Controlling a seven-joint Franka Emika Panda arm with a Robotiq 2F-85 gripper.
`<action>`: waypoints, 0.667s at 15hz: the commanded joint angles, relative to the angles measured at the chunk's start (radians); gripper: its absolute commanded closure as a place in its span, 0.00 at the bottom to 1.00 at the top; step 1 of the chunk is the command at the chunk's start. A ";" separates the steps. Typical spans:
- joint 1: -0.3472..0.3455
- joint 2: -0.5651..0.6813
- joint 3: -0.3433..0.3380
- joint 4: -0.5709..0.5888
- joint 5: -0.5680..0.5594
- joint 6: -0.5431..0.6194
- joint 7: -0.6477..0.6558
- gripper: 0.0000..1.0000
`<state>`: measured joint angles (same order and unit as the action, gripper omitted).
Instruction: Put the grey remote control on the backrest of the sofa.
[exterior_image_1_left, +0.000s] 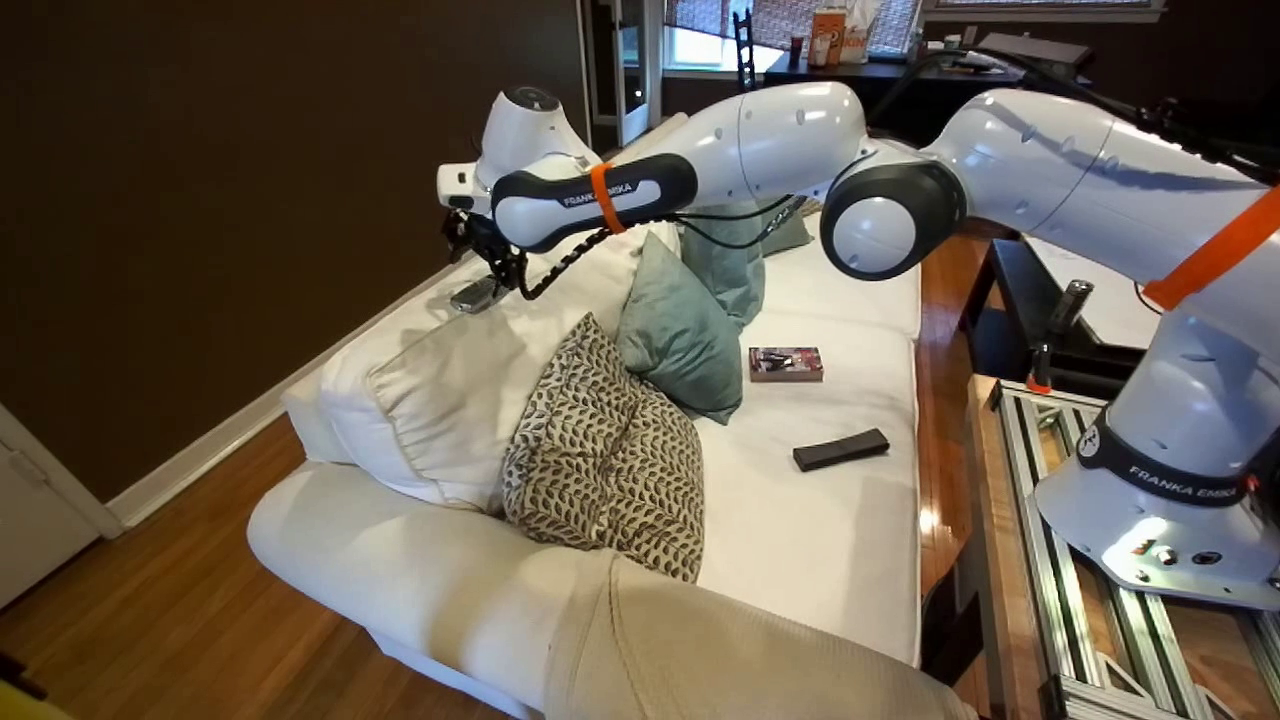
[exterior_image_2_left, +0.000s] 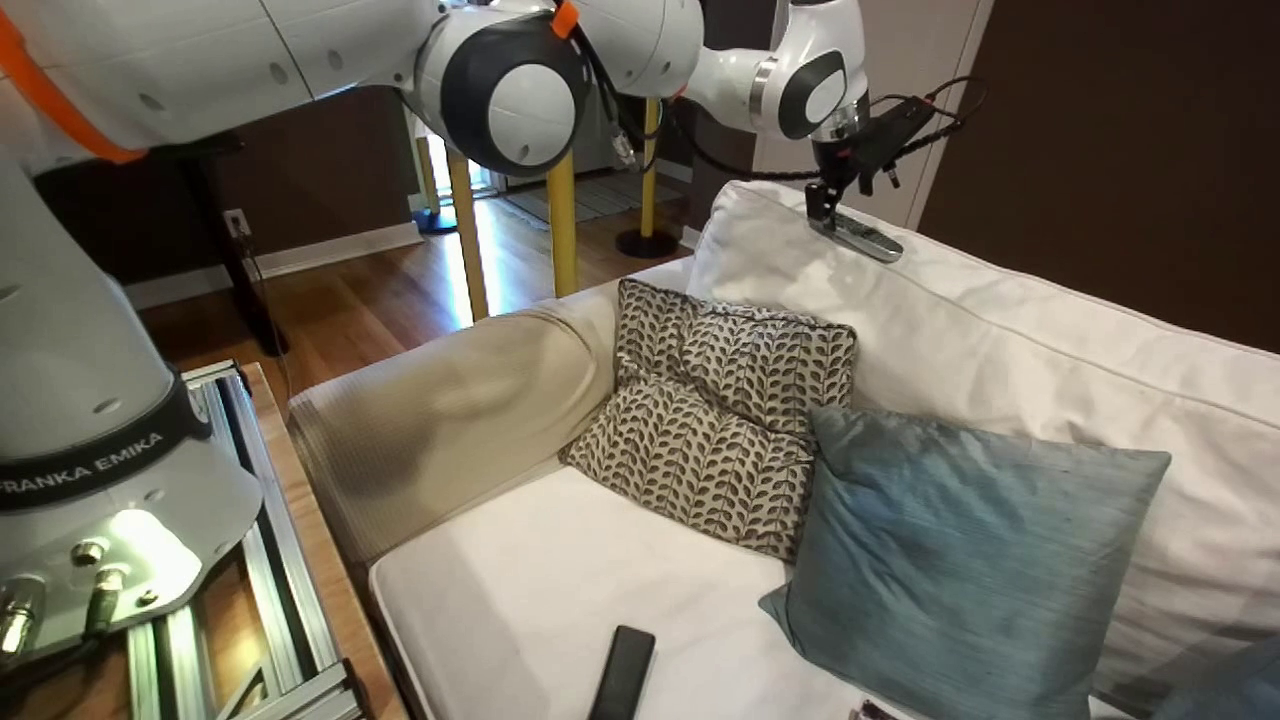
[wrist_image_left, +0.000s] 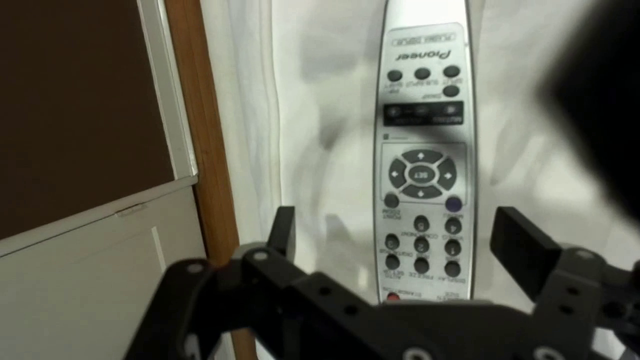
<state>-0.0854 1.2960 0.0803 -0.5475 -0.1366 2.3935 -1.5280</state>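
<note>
The grey remote control (exterior_image_1_left: 476, 296) lies flat along the top of the white sofa backrest (exterior_image_1_left: 590, 270), near the armrest end. In an exterior view the remote (exterior_image_2_left: 872, 241) rests on the backrest (exterior_image_2_left: 1080, 345), just below the gripper (exterior_image_2_left: 824, 210). In the wrist view the remote (wrist_image_left: 424, 150) shows its buttons and upside-down lettering; its lower end is hidden behind the gripper body. My gripper (wrist_image_left: 397, 235) is open, with one finger on each side of the remote and a gap to both of its edges. The white fabric of the backrest (wrist_image_left: 325, 165) shows around it.
A leaf-patterned cushion (exterior_image_1_left: 605, 450) and a blue-green cushion (exterior_image_1_left: 685, 340) lean on the backrest. A black bar-shaped remote (exterior_image_1_left: 841, 450) and a small book (exterior_image_1_left: 786, 365) lie on the seat. A dark wall (exterior_image_1_left: 250, 150) stands behind the sofa. The armrest (exterior_image_1_left: 420, 540) is at the near end.
</note>
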 joint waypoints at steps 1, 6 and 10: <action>0.012 -0.023 -0.033 0.023 -0.015 -0.053 0.066 0.00; 0.022 -0.090 -0.082 0.020 -0.026 -0.162 0.159 0.00; 0.037 -0.143 -0.132 0.017 -0.035 -0.250 0.272 0.00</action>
<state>-0.0664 1.1901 -0.0087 -0.5231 -0.1488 2.2151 -1.3506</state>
